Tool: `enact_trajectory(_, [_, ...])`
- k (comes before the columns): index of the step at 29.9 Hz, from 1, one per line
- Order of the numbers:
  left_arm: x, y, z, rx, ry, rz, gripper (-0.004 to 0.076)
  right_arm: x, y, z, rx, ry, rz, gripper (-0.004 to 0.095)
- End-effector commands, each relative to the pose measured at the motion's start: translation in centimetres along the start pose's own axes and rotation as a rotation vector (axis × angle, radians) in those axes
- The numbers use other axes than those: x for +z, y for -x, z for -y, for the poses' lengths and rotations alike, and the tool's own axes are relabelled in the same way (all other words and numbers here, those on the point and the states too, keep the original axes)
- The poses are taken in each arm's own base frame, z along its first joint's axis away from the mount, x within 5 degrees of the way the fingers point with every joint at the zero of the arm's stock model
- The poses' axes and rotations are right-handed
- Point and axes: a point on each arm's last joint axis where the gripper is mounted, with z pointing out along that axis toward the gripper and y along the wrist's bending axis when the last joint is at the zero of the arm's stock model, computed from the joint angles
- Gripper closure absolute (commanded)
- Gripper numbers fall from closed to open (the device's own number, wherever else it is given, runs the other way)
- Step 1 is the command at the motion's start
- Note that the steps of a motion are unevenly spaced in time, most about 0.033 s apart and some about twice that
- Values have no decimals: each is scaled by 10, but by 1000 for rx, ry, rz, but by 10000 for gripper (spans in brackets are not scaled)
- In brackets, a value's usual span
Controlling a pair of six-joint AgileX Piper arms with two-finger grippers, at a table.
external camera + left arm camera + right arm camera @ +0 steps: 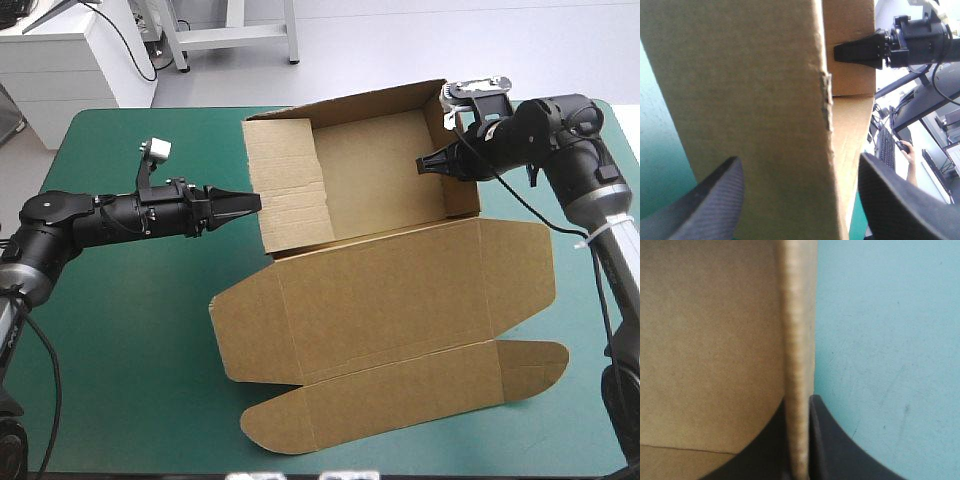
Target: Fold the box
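The brown box [370, 170] stands as an open tray at the back of the table, its walls raised. Its lid [400, 300] lies flat toward the front with rounded flaps. My left gripper [248, 203] is at the tray's left wall. In the left wrist view this gripper [799, 158] is open, and the wall's edge [825, 90] runs between its fingers. My right gripper [430, 162] reaches in over the right wall. In the right wrist view it [799, 400] is shut on the right wall's edge [797, 315]. It also shows across the tray as the right gripper [837, 52].
The teal-green cover [130, 330] lies bare to the left of the lid and in front of my left arm. The lid's front flap [300, 425] comes close to the table's front edge. More cover [880, 340] shows outside the right wall.
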Motion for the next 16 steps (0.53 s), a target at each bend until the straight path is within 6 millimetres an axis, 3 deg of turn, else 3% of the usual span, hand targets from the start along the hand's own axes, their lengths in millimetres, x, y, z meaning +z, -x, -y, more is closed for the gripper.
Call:
enact_trajectory(1, [-6, 7, 30, 18, -154, 49, 209, -25, 9, -3, 9, 15, 124, 927])
enact_trajectory(9, [-5, 12, 26, -2, -136, 99, 221, -25, 9, -3, 16, 16, 124, 926])
enact_trajectory(16, [-4, 15, 22, -14, -82, 134, 286, -27, 9, -13, -1, -34, 135, 921])
